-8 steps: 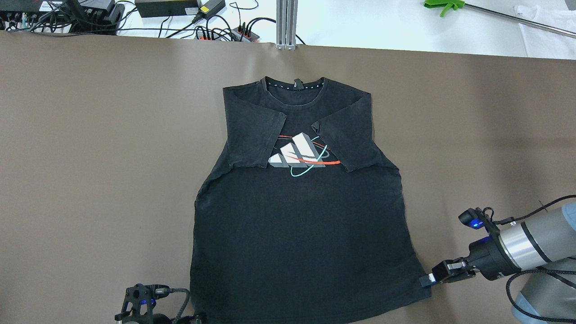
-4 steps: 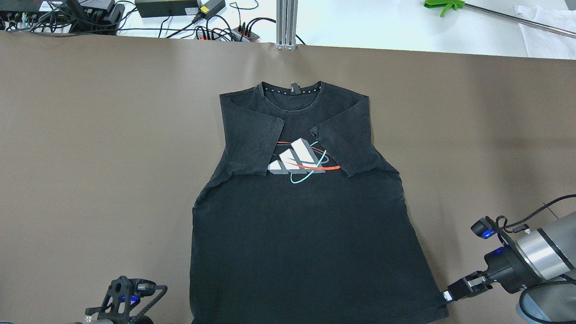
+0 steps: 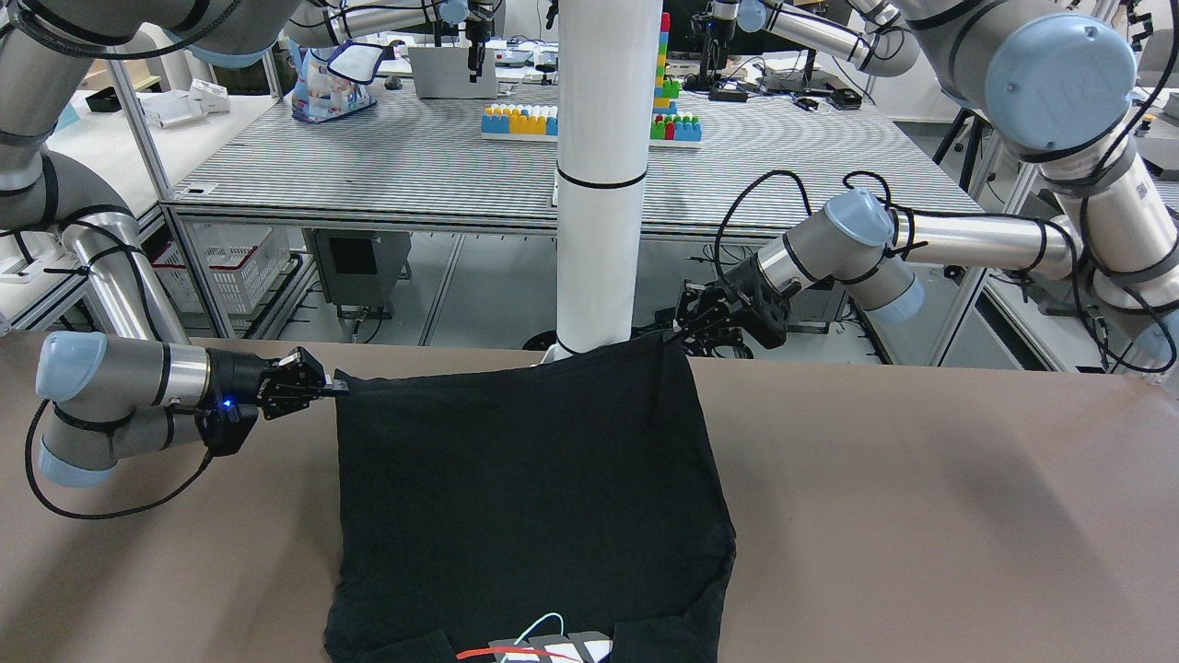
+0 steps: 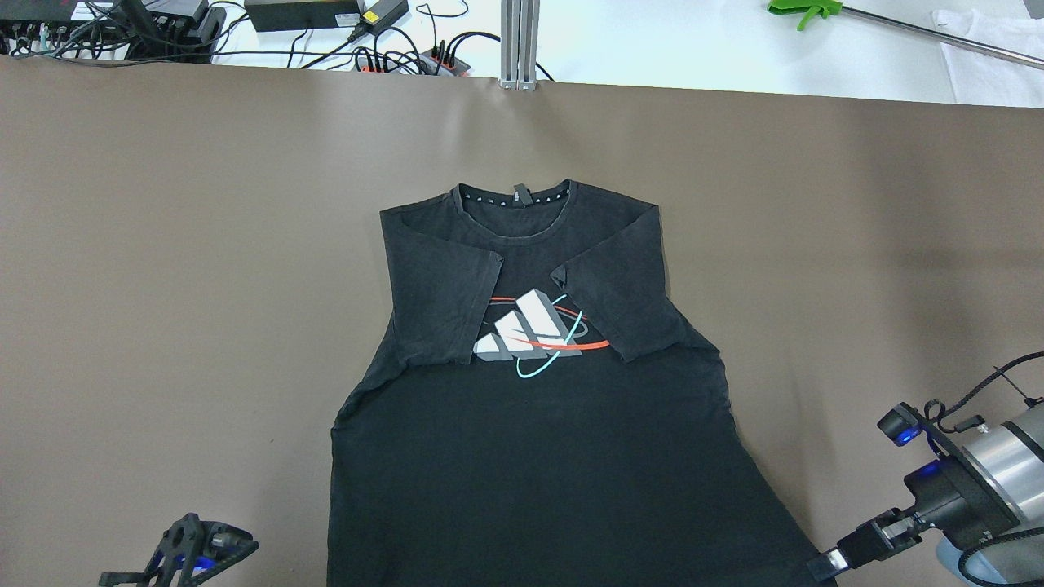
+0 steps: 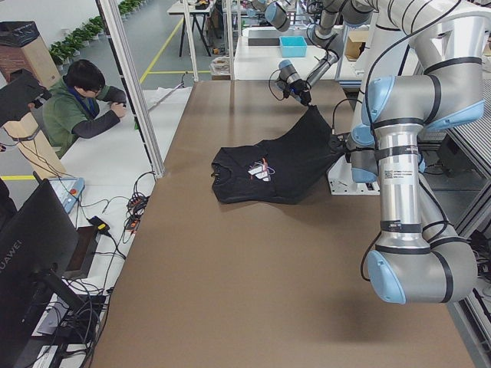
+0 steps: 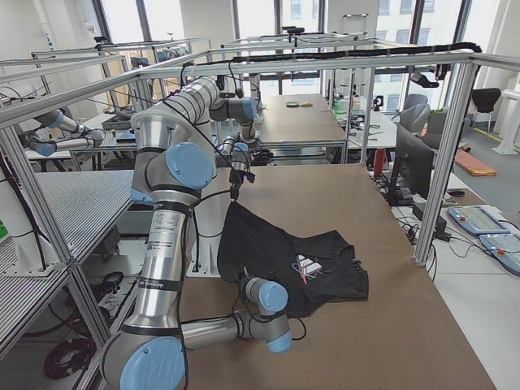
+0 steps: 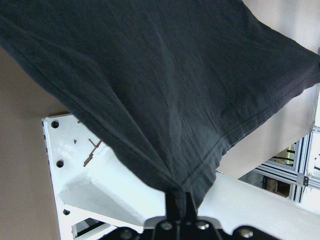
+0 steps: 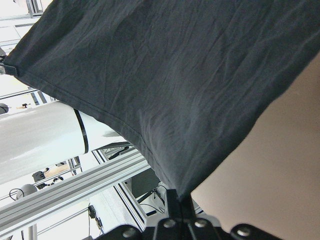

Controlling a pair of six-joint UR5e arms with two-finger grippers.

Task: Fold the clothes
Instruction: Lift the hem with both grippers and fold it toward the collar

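Brown table [image 3: 921,506] — black shirt [image 3: 525,479]; left claw [image 3: 677,337], right claw [image 3: 337,384] each pinch hem corner — white pillar [image 3: 599,230] behind.

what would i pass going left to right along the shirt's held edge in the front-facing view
right gripper, pinching one hem corner → black t-shirt, hem stretched between the two → left gripper, pinching the other hem corner

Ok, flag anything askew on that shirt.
The black T-shirt lies slightly skewed, its folded-in sleeves uneven: one straight, the other slanted across the print. The left end effector and right end effector hold its hem corners stretched above the table.
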